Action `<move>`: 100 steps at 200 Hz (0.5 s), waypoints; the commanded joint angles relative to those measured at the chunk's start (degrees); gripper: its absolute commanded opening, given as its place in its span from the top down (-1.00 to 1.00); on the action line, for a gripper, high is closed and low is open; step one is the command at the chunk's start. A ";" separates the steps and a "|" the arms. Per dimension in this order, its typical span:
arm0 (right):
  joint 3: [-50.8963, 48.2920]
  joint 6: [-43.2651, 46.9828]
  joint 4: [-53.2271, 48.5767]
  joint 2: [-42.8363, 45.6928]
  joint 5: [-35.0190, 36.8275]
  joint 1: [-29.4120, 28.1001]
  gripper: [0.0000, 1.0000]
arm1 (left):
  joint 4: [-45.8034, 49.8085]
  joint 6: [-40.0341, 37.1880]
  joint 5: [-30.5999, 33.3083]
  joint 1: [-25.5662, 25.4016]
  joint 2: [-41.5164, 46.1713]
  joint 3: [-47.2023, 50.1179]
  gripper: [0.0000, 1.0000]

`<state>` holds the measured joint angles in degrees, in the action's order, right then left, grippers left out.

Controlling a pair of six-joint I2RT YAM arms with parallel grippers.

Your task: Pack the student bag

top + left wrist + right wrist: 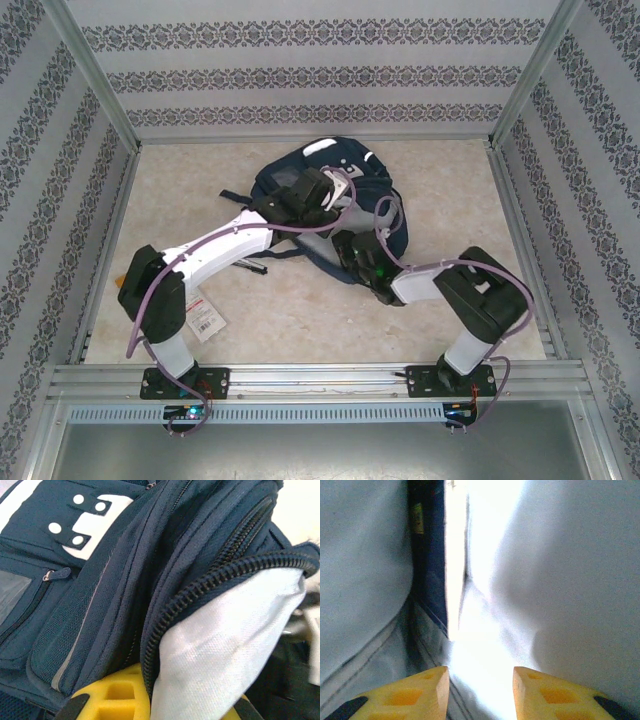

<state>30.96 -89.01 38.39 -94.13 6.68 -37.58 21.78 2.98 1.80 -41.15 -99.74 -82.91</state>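
Inside the student bag (285, 168), your right claw (480, 675) is pointing deeper with jaws apart, seemingly empty; your left claw (175, 700) is clamping the zippered lip (200, 585) alongside.

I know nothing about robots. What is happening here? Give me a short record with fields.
scene: student bag lying on a table
zipper: open, white lining showing
left gripper: shut on the bag's opening edge
right gripper: open, fingers among the white lining
also on table: small white card by the left arm
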 commanded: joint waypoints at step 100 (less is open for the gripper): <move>1.15 45.45 -51.99 35.66 -12.79 11.42 -0.02 | -5.06 11.75 -17.13 2.01 11.49 10.53 -0.22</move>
<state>29.32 -59.22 -2.04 -62.08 -0.93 -26.87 18.44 10.81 -14.83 -41.10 -92.58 -76.88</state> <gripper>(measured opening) 0.518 0.603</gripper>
